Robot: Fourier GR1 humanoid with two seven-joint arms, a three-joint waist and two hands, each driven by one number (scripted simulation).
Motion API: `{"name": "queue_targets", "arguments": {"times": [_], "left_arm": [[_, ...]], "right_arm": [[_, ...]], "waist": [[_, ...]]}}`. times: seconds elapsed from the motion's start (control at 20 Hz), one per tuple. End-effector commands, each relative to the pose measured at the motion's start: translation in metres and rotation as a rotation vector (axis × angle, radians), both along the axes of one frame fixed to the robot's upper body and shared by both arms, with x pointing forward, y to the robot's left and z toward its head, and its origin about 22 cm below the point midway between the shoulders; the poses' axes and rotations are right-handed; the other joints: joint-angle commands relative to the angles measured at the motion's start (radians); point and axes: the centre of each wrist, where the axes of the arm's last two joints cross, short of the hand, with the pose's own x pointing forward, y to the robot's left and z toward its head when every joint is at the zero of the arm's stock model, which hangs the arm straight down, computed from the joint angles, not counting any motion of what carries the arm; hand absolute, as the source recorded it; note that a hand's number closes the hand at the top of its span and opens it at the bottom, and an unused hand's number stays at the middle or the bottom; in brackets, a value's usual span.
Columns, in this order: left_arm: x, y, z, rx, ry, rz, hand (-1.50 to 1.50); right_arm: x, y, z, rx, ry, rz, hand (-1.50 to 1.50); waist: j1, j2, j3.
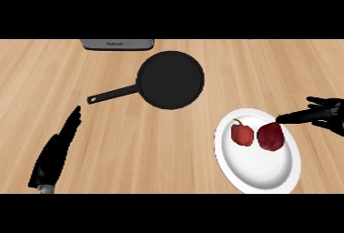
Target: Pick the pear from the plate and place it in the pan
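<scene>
You had the pear, a dark red fruit, lying on the white plate at the lower right of the desk, in the plate's upper half and just beside a red pepper with a curled stem on its left; whether the two touched could not be told. Your right hand came in from the right edge with its fingers stretched out straight and open, holding nothing, one fingertip reaching over the plate's upper right rim to a spot just beside the pear's top. The plate's lower half was bare white, and its bottom rim ran close to the lower edge of the view. The black pan sat up and to the left of the plate, well apart from it, its handle pointing down-left toward your left hand. Bare wood lay between plate and pan. Your left hand rested open and flat at the lower left, fingers straight and pointing up toward the handle's tip without touching it. A grey appliance showed at the top edge, just behind the pan.
</scene>
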Motion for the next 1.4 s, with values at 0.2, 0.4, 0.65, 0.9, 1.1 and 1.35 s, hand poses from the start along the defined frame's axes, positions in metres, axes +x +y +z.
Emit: {"name": "queue_targets", "arguments": {"times": [0.2, 0.4, 0.65, 0.9, 1.1, 1.35], "left_arm": [[-0.004, -0.001, 0.004, 0.0, 0.006, 0.008, 0.0], [-0.009, 0.006, -0.006, 0.02, -0.002, 0.002, 0.0], [0.004, -0.013, 0.006, -0.002, -0.013, 0.001, 0.0], [0.0, 0.0, -0.014, 0.006, -0.009, 0.012, 0.0], [0.014, -0.001, 0.0, -0.006, 0.019, 0.01, 0.0], [0.004, 0.033, 0.009, 0.011, 0.009, 0.022, 0.0]], "right_arm": [[0.009, 0.008, -0.011, 0.011, 0.194, -0.019, -1.5], [0.015, 0.017, -0.009, 0.017, 0.193, -0.001, -1.5], [0.008, 0.019, -0.03, 0.031, 0.204, -0.005, -1.5], [0.011, 0.016, -0.049, 0.021, 0.211, 0.007, -1.5], [0.011, 0.035, -0.069, 0.021, 0.224, -0.004, -1.5], [0.006, 0.008, -0.074, 0.024, 0.188, -0.025, -1.5]], "waist": [[-0.003, -0.001, 0.0], [-0.003, -0.001, 0.0], [-0.009, -0.001, 0.0], [-0.006, 0.0, 0.0], [-0.008, 0.0, 0.0], [-0.008, -0.001, 0.0]]}}
